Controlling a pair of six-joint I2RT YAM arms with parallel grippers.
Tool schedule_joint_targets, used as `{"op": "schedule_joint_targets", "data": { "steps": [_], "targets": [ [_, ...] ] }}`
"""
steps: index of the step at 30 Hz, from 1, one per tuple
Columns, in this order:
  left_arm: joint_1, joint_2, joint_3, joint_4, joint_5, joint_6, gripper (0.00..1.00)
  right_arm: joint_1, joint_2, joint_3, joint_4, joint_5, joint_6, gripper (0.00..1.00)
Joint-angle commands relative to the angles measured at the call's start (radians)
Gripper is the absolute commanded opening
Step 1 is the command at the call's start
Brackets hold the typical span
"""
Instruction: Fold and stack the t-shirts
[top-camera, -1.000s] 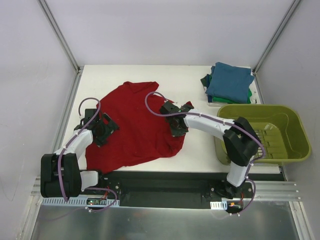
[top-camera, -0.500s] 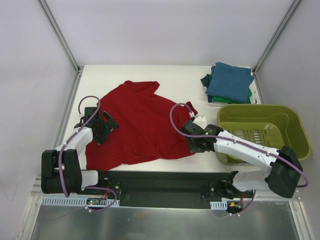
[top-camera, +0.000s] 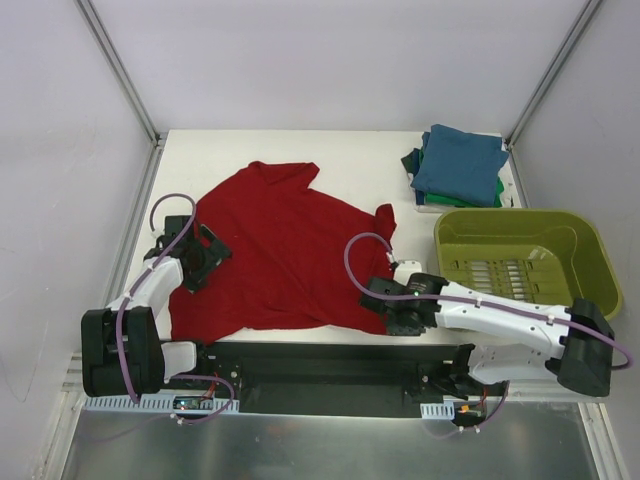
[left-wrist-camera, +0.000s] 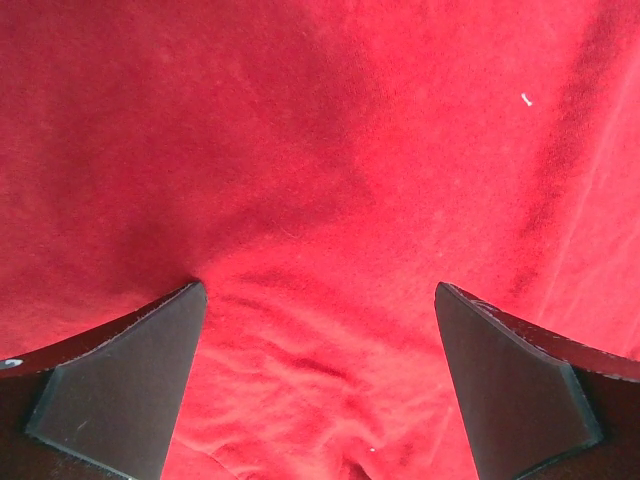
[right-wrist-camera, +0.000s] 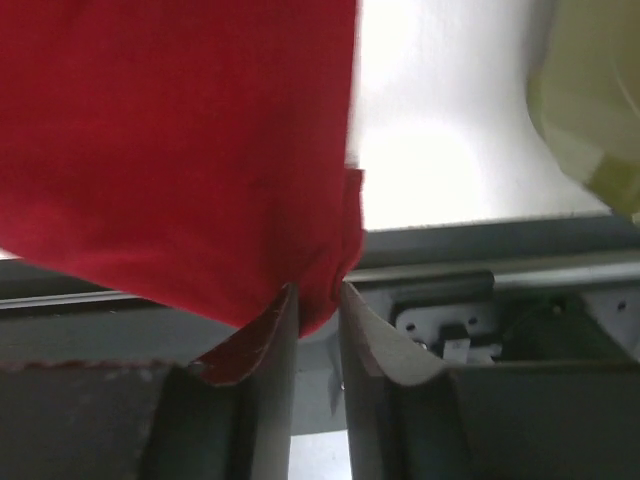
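Jaws on my left gripper (left-wrist-camera: 318, 288) stand wide apart, low over the left side of the soft dark red cloth t-shirt (top-camera: 280, 250), which lies spread but rumpled on the white counter (top-camera: 350, 160). My right gripper (right-wrist-camera: 318, 300) is letting go of its near right hem corner at the counter's front edge. I judge this the flattening step; next that corner wants drawing taut and laying flat. Folded teal-blue and green t-shirts (top-camera: 458, 165) sit stacked far right

Left gripper (left-wrist-camera: 318, 287) spread wide; right gripper (right-wrist-camera: 318, 292) slightly open and opening.
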Motion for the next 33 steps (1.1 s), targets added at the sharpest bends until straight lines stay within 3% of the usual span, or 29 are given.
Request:
{"op": "schedule_joint_targets", "data": {
  "steps": [1, 3, 4, 6, 9, 10, 14, 18, 26, 33],
  "targets": [
    [0.008, -0.034, 0.010, -0.038, -0.032, 0.028, 0.99, 0.051, -0.091, -0.010, -0.089, 0.006, 0.143, 0.32],
    [0.008, -0.042, 0.010, -0.043, -0.032, 0.029, 0.99, 0.071, -0.093, 0.020, -0.084, 0.044, 0.106, 0.38],
    [0.008, -0.045, 0.010, -0.043, -0.026, 0.028, 0.99, 0.083, -0.079, 0.036, -0.081, 0.052, 0.082, 0.48],
    [0.008, -0.054, 0.010, -0.044, -0.020, 0.030, 0.99, 0.087, -0.041, 0.097, -0.060, 0.072, -0.007, 0.55],
    [0.008, -0.070, 0.012, -0.047, -0.020, 0.036, 0.99, 0.087, 0.025, 0.181, -0.041, 0.121, -0.095, 0.81],
    [0.008, -0.074, 0.012, -0.047, -0.020, 0.038, 0.99, 0.082, 0.041, 0.204, -0.035, 0.141, -0.110, 0.99],
    [0.008, -0.082, 0.018, -0.049, -0.016, 0.045, 0.99, -0.001, 0.116, 0.260, 0.137, 0.117, -0.263, 0.97],
    [0.008, -0.067, 0.027, -0.049, -0.008, 0.053, 0.99, -0.137, 0.232, 0.246, 0.374, -0.146, -0.397, 0.97],
    [0.008, 0.021, 0.059, -0.047, -0.025, 0.053, 0.99, -0.370, 0.501, 0.356, 0.424, -0.280, -0.460, 0.97],
    [0.009, 0.121, 0.114, -0.044, -0.043, 0.038, 0.99, -0.495, 0.703, 0.485, 0.379, -0.259, -0.485, 0.97]
  ]
}}
